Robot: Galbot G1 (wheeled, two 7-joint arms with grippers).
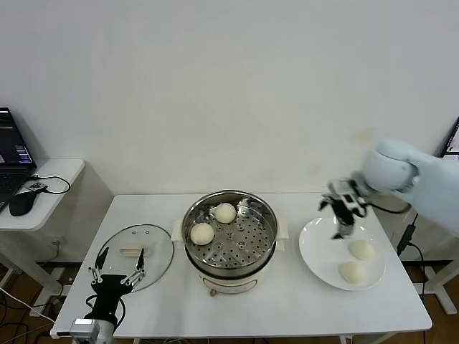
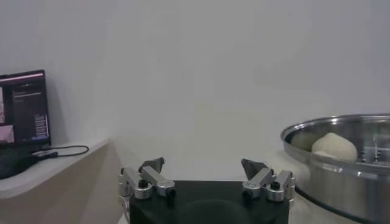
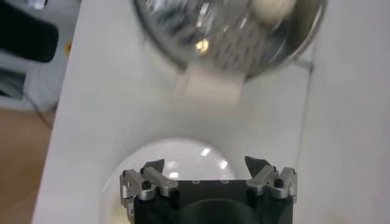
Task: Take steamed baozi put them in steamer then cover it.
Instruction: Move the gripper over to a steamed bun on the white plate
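The right end effector (image 1: 343, 215) hangs with fingers spread and empty above the far-left rim of the white plate (image 1: 313, 251), where two steamed baozi (image 1: 361, 249) lie side by side. Two more buns (image 1: 203, 233) sit on the perforated tray inside the uncovered steamer (image 1: 229, 240) at the middle of the bench (image 1: 287, 308). One glass lid (image 1: 154, 247) lies flat to the steamer's left. The left end effector (image 1: 118, 276), also spread and empty, is parked at the bench's near-left corner, beside the lid.
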